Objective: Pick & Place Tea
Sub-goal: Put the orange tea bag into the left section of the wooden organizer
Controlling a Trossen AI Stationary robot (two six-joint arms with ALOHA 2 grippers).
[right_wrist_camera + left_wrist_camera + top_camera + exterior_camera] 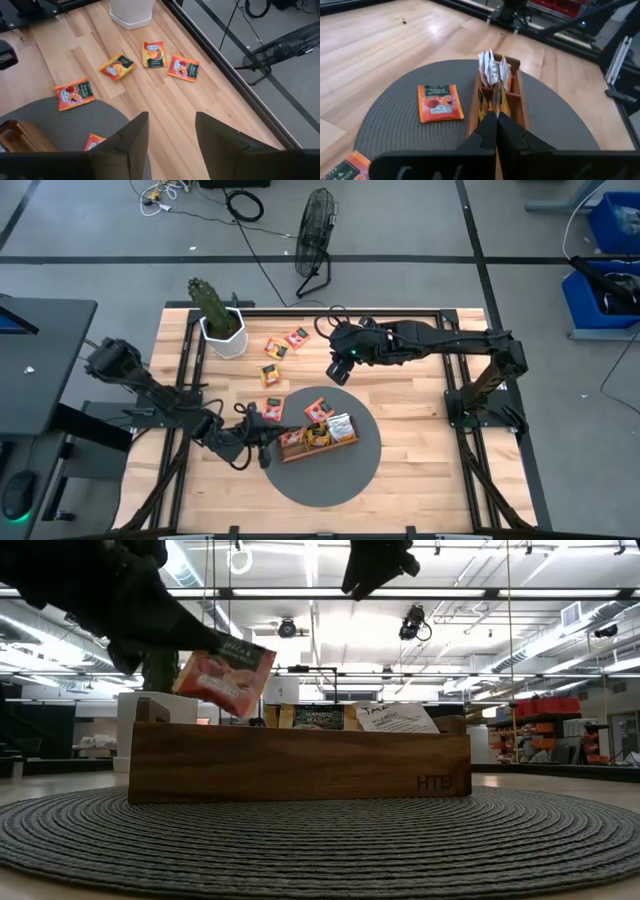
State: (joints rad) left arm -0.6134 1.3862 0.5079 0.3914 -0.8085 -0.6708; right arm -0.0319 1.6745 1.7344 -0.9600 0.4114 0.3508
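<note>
Tea sachets are lying in three places on my screens. From largest to smallest: the wooden table (420, 440) is carrying a round grey mat (345, 475), and the wooden tray (300, 762) is sitting on that mat with several sachets standing in its compartments (492, 70). A white pot with a cactus (218, 320) is standing at the table's far left corner, and a black fan (315, 240) is resting on the floor beyond the table.

I am seeing the left gripper (496, 122) hanging just over the tray's near end, fingers pressed together on an orange-red sachet (225, 675), which is tilting above the tray's left end in the low view. The right gripper (170, 140) is hovering over bare wood beside the mat, fingers spread apart and holding nothing.

Loose sachets are lying flat: one on the mat beside the tray (439, 102), one at the mat's edge (74, 93), and three more on the wood near the pot (152, 54). Nothing is blocking these from above.
</note>
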